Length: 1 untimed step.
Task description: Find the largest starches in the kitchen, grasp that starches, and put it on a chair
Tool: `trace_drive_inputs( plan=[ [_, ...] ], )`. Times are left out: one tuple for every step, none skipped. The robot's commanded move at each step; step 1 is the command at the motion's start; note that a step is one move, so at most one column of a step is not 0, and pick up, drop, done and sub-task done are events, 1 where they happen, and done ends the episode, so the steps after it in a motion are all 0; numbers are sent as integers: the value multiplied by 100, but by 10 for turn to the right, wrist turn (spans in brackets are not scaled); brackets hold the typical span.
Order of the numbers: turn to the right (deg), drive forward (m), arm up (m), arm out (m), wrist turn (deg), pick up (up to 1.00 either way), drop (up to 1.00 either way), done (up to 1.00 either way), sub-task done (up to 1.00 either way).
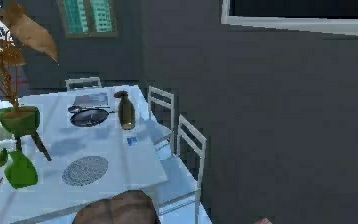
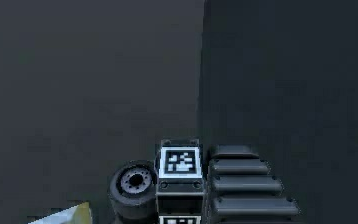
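Observation:
A brown rounded lump [image 1: 117,210], loaf-like, lies at the forward view's bottom edge by the near end of a white table [image 1: 57,150]. White chairs [image 1: 192,148] stand along the table's right side, with another chair [image 1: 84,83] at its far end. In the arm side view the gripper [image 2: 135,190] is a dark round body low in the picture, left of a white square with black marks [image 2: 182,162]. Its far end is not made out, so I cannot tell whether it holds anything. A pale yellow-white corner [image 2: 65,213] sits at the bottom left.
On the table stand a dark pan [image 1: 89,116], a brown vase [image 1: 125,110], a round grey mat [image 1: 85,170], a green bottle [image 1: 20,170] and a potted plant [image 1: 17,120]. A dark grey wall [image 1: 277,120] rises close on the right, a window [image 1: 90,15] behind.

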Motion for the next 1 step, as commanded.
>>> trace_drive_inputs(
  plan=[
    [0,25,0,0,0,0,0,0,0]
  ],
)
